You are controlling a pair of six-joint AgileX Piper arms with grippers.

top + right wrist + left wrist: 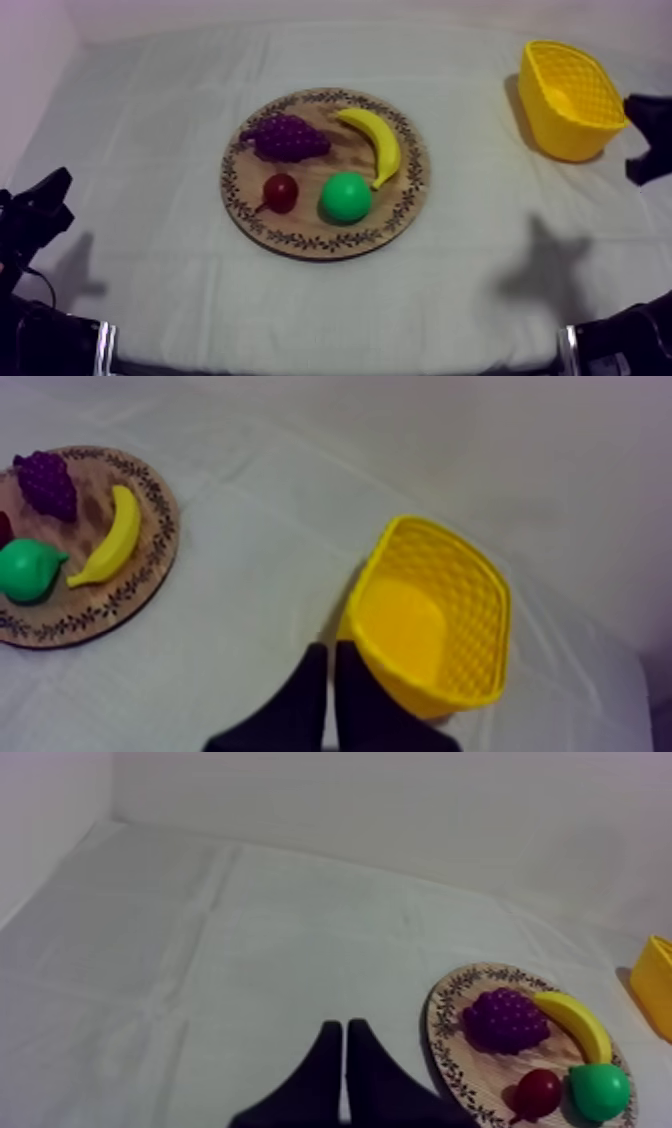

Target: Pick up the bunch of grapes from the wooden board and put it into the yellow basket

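At centre of top view, wooden board (318, 243) on counter (150, 130) — bunch of grapes (287, 137) on its upper-left part, beside banana (376, 141). At upper right of frame, yellow basket (563, 128). Both narrow wedges, closed on nothing — left pincer (345, 1024) short of board, right pincer (331, 646) just beside basket.

Bare cloth (150, 150) lay open all round the wooden board (322, 243), through to the yellow basket (562, 135). The bunch of grapes (286, 137) sat near the rim, hemmed by the banana (377, 141) beside it and the small red fruit (280, 192) just in front.
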